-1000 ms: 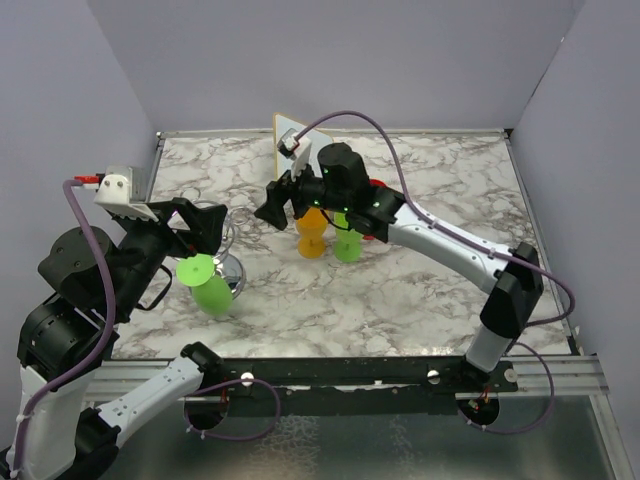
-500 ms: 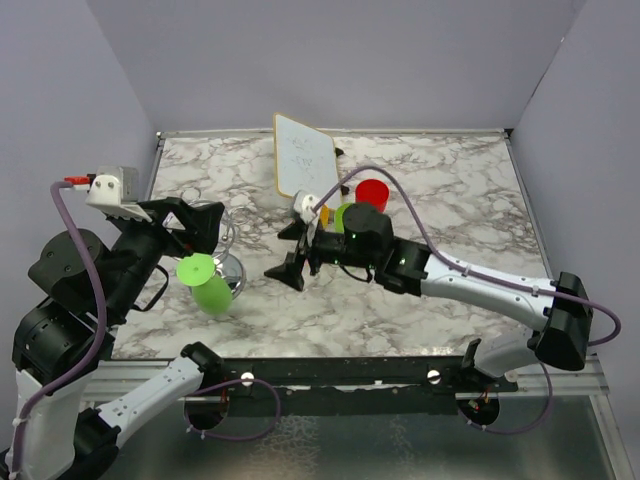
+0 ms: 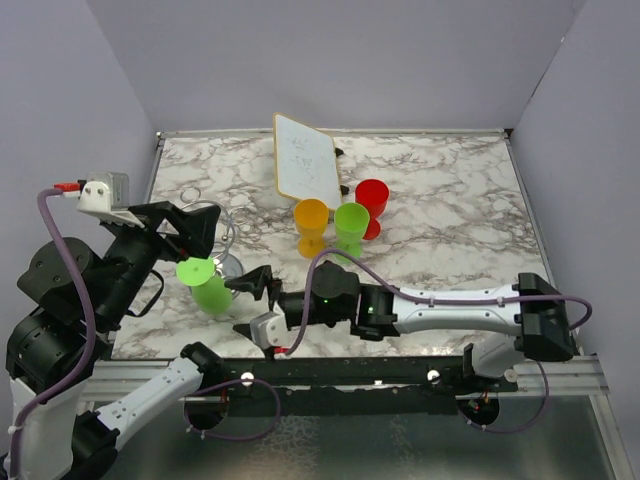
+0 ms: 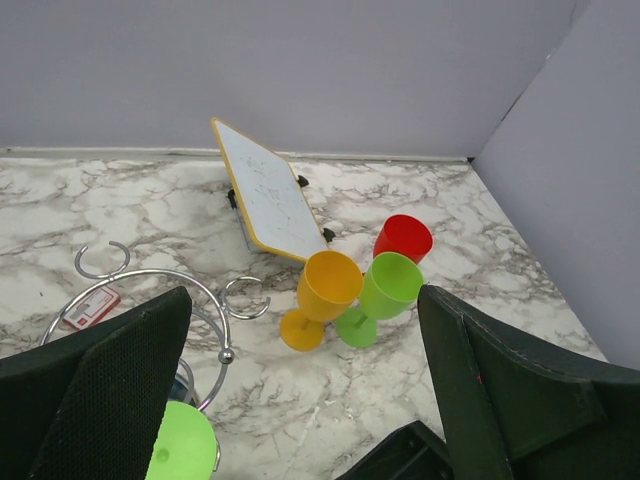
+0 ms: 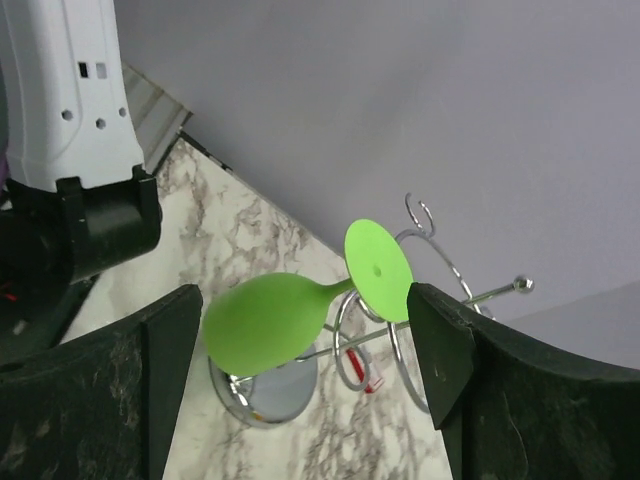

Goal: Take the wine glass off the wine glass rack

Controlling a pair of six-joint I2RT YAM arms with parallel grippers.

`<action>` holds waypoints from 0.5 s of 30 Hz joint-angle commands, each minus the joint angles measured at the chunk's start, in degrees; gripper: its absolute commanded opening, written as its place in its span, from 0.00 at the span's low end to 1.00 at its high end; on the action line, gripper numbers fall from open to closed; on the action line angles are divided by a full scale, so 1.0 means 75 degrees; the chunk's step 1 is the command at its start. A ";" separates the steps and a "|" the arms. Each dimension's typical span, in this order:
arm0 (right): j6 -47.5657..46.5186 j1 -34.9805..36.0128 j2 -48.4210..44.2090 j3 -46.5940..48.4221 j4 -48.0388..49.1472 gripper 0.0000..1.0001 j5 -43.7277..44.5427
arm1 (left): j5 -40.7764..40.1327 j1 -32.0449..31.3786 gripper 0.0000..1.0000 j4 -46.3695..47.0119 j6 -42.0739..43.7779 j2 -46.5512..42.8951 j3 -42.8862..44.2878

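Observation:
The wine glass rack (image 3: 228, 262) is a chrome stand with a domed base and wire arms, at the table's left. A green wine glass (image 3: 207, 285) hangs tilted from one arm, foot up. In the right wrist view its bowl (image 5: 265, 320) lies between my open right fingers, apart from both, over the rack's base (image 5: 268, 398). My right gripper (image 3: 246, 304) is open just right of the glass. My left gripper (image 3: 195, 228) is open and empty above the rack; its view shows the wire arms (image 4: 170, 290) and the glass's foot (image 4: 180, 450).
An orange glass (image 3: 311, 226), a second green glass (image 3: 351, 229) and a red cup (image 3: 372, 201) stand mid-table. A white tilted board (image 3: 304, 160) stands behind them. A small red-and-white tag (image 4: 88, 308) lies by the rack. Grey walls enclose the table.
My right arm has swung from the back middle, by the orange and green glasses, down to the near left, and now faces the hanging green glass. My left arm has shifted slightly.

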 commanded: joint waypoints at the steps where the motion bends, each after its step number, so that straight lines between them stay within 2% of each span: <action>1: -0.2010 0.0115 0.0554 0.0594 -0.0061 0.85 0.0337 | 0.0148 -0.0021 0.98 0.0151 -0.0069 -0.0086 0.0071; 6: -0.2715 0.0195 0.1235 0.1300 -0.0483 0.84 0.0901 | 0.0148 -0.0030 0.98 0.0142 -0.0045 -0.0111 0.0071; 15: -0.3783 0.0201 0.2021 0.1957 -0.0859 0.73 0.1696 | 0.0109 -0.0032 0.98 0.0151 0.0024 -0.0151 0.0059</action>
